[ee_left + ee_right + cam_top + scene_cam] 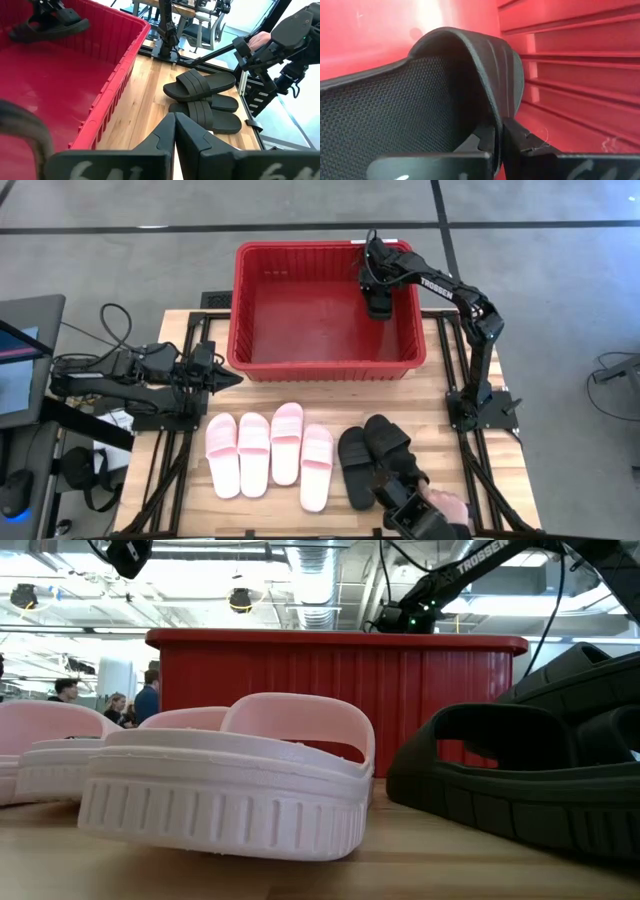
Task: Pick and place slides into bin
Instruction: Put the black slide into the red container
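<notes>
Now black slide [420, 95] by its strap in closed right gripper [499, 137], w/ both over red bin [325, 355] interior.

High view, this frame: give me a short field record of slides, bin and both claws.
bin: red bin, at the table's far edge
pink slides: four in a row on the table
black slides: three on the table
right claw: over the bin, shut on a black slide
left claw: shut, holding nothing, beside the bin
</notes>
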`<state>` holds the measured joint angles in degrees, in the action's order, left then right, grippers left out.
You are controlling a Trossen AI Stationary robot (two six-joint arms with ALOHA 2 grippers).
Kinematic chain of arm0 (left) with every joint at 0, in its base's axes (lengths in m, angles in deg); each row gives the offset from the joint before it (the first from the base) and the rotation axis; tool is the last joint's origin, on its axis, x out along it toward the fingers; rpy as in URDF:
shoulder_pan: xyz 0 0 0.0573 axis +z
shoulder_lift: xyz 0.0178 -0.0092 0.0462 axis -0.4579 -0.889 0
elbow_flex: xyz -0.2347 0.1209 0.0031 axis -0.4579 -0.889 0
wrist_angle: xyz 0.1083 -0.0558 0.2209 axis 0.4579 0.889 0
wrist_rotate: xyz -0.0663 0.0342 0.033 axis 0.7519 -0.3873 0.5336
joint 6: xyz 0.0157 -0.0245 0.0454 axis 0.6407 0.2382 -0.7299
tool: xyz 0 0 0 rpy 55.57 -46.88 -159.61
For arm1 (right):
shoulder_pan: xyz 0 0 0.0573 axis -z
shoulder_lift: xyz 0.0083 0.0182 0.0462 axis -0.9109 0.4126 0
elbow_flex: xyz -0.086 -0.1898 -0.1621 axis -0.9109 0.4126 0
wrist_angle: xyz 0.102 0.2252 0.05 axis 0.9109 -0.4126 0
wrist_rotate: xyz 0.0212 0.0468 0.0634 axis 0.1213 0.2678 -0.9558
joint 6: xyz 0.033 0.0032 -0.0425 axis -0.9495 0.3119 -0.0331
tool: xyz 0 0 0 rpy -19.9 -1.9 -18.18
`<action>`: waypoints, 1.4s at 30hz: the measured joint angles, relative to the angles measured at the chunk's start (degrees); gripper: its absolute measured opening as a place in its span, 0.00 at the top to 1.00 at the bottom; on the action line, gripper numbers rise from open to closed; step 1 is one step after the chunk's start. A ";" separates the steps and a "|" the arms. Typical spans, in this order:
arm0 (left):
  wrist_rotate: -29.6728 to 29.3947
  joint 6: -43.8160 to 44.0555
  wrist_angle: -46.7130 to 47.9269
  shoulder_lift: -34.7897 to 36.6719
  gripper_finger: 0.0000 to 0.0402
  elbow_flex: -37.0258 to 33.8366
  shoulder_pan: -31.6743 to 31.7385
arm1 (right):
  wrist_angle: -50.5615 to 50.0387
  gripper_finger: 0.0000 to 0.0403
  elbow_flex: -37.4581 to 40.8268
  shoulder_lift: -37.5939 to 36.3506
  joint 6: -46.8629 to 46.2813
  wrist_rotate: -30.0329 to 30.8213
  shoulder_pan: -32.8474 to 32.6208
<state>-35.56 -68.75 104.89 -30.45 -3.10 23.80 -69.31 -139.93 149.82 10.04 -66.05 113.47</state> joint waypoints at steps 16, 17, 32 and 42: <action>0.00 0.13 0.00 0.01 1.00 0.00 -0.01 | 2.71 0.98 0.00 -0.02 0.07 -3.90 0.26; 0.00 0.13 0.00 -0.01 1.00 0.00 -0.01 | 2.85 0.98 0.00 -0.02 0.07 -3.90 0.26; -0.08 0.15 0.02 0.00 1.00 0.00 0.00 | 3.61 0.91 0.00 -0.04 -0.39 -5.69 0.70; -0.17 0.59 0.02 -0.01 1.00 0.00 0.00 | 3.64 0.83 0.00 -0.07 -0.41 -7.20 0.70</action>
<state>-35.73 -68.16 104.91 -30.47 -3.10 23.80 -65.67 -139.93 149.75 9.63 -73.26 114.17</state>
